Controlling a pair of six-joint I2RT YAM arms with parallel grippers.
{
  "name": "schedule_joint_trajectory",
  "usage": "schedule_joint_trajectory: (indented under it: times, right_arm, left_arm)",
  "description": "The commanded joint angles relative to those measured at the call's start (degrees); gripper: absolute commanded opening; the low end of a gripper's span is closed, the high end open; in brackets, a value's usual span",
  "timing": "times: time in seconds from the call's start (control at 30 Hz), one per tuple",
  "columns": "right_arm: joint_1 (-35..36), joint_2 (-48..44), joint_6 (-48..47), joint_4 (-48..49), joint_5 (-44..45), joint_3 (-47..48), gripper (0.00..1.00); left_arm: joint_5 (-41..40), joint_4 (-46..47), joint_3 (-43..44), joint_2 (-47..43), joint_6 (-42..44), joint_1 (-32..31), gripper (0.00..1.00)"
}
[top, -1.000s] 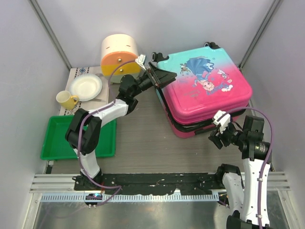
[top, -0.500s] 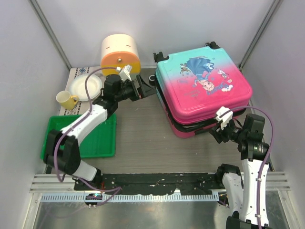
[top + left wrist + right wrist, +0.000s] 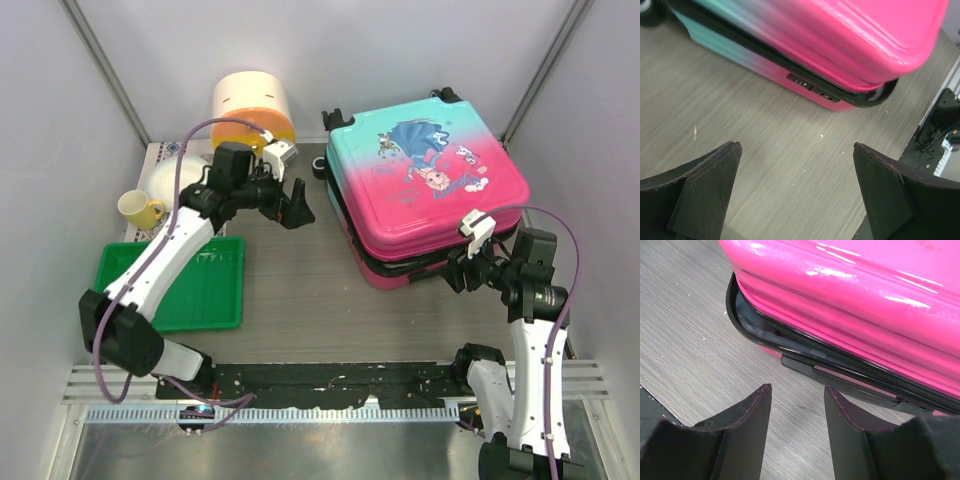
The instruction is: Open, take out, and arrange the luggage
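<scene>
Grey wood-grain bench (image 3: 300,290), boxed in on three sides by plain pale walls (image 3: 380,50), grey metal struts (image 3: 105,75) slanting up the far corners. Along the near edge, silver slotted rails (image 3: 110,378) above a metal sheet (image 3: 330,450). Evenly lit, soft shadows only.

Left arm retreats
Left end effector (image 3: 293,207) has quit the suitcase (image 3: 430,190) corner; right end effector (image 3: 462,270) has edged nearer its zip.

Pink-and-turquoise cartoon-print luggage (image 3: 428,178), green tray (image 3: 190,290), yellow mug (image 3: 140,209).
</scene>
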Motion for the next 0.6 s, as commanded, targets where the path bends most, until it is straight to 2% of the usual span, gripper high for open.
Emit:
schedule_joint_trajectory:
  times: [0.0, 0.07, 0.2, 0.4, 0.57]
  right_arm:
    - [0.21, 0.31, 3.64, 3.3, 0.05, 2.79, 0.52]
    - [0.21, 0.05, 4.0, 3.65, 0.4, 2.61, 0.52]
    - [0.21, -0.83, 4.44, 4.01, 1.01, 2.0, 0.52]
    - [0.21, -1.01, 4.88, 4.27, 1.1, 1.47, 0.52]
    - [0.21, -1.19, 4.88, 4.71, 1.72, 1.12, 0.52]
  left_arm:
    - [-3.72, -1.02, 3.27, 6.69, -14.7, -0.42, 1.0]
    - [-9.93, 3.8, 2.66, 8.18, -24.43, -2.61, 1.0]
    - [-21.19, 4.61, 6.17, 13.19, -33.69, -6.13, 1.0]
    - [-27.81, 3.04, 13.02, 21.97, -38.64, -7.63, 1.0]
    - [-28.43, 1.54, 17.5, 26.73, -40.49, -7.63, 1.0]
